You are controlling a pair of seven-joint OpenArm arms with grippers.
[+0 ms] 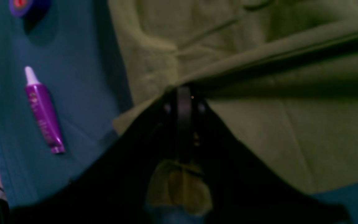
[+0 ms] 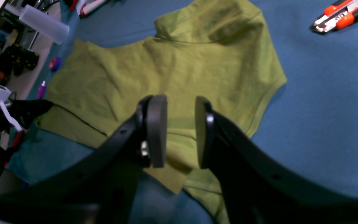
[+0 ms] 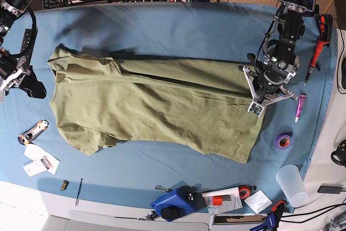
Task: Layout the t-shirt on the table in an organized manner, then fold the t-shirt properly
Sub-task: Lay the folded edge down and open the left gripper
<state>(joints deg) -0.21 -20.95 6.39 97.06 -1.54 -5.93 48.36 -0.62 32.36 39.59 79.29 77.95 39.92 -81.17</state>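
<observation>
Olive-green soft cotton t-shirt (image 3: pixel 162 109) lies rumpled on the light-blue cloth-covered table (image 3: pixel 178 179), its near strip doubled over. Taking the shirt as landmark: left gripper (image 3: pixel 258 106) sits at one end, cloth between its fingers, grip or release impossible to tell; right gripper (image 2: pixel 181 130) stands apart from the cloth, fingers spread. Risk: if the left fingers snag fabric while lifting, the folded strip could drag askew and bunch.
</observation>
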